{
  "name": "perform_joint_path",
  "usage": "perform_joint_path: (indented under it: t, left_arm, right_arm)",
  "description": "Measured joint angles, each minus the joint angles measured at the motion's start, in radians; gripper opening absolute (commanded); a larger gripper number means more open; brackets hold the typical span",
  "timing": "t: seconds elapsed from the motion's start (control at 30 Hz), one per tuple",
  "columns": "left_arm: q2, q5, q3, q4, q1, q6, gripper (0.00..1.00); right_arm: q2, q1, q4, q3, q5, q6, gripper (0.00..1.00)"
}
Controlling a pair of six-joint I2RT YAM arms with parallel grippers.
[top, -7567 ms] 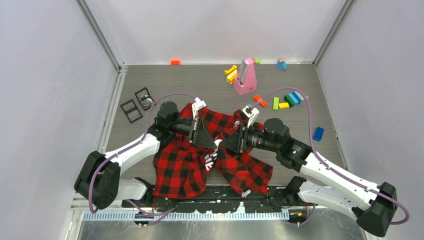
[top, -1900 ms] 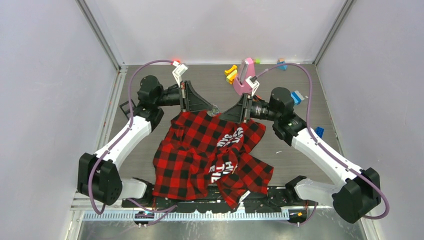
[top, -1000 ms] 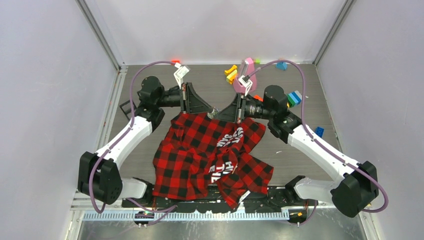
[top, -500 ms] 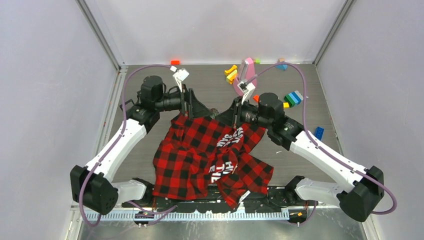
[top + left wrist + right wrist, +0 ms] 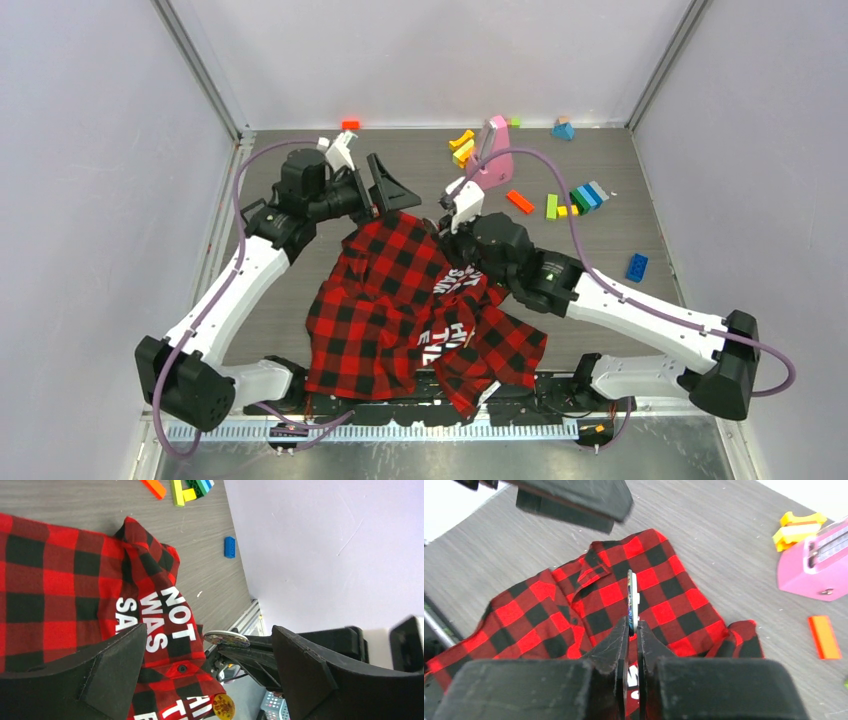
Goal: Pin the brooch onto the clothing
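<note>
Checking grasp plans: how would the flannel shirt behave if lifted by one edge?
Probably floppy: the shirt lies rumpled in overlapping folds, so it would likely sag and drape. Pushed, it would probably bunch rather than slide whole, judging by its creases.

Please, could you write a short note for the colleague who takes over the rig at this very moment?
Left claw: open, holding nothing, near the far edge of the shirt.
Right claw: shut on the brooch, which is gripped by its edge over the far part of the shirt.
Shirt: lies crumpled on the table, white lettering facing up.
Done: the brooch is gripped.
Left: the brooch is not yet pinned to the cloth.
</note>
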Motion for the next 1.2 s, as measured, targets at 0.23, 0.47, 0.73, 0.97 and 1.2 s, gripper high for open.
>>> perform_joint_path:
  t: [0.23,0.47,0.73,0.97,1.2]
  left_arm:
    - [0.032,-0.013,-0.023,-0.005,-0.044,-0.053,0.8]
    - [0.051,-0.012,-0.034,0.004,-0.06,-0.082,0.59]
    - [0.053,-0.003,-0.066,0.044,-0.067,-0.122,0.34]
    - [0.064,0.018,-0.084,0.081,-0.068,-0.159,0.18]
    - [0.085,0.032,-0.104,0.111,-0.067,-0.185,0.0]
  right_arm:
    - [0.092,0.081,-0.005,0.076,0.174,-0.153,0.01]
    - [0.146,0.107,-0.014,0.115,0.265,-0.242,0.01]
    - [0.187,0.129,-0.027,0.122,0.309,-0.293,0.01]
    - [0.219,0.154,-0.029,0.122,0.37,-0.35,0.01]
    - [0.255,0.174,-0.029,0.122,0.429,-0.396,0.12]
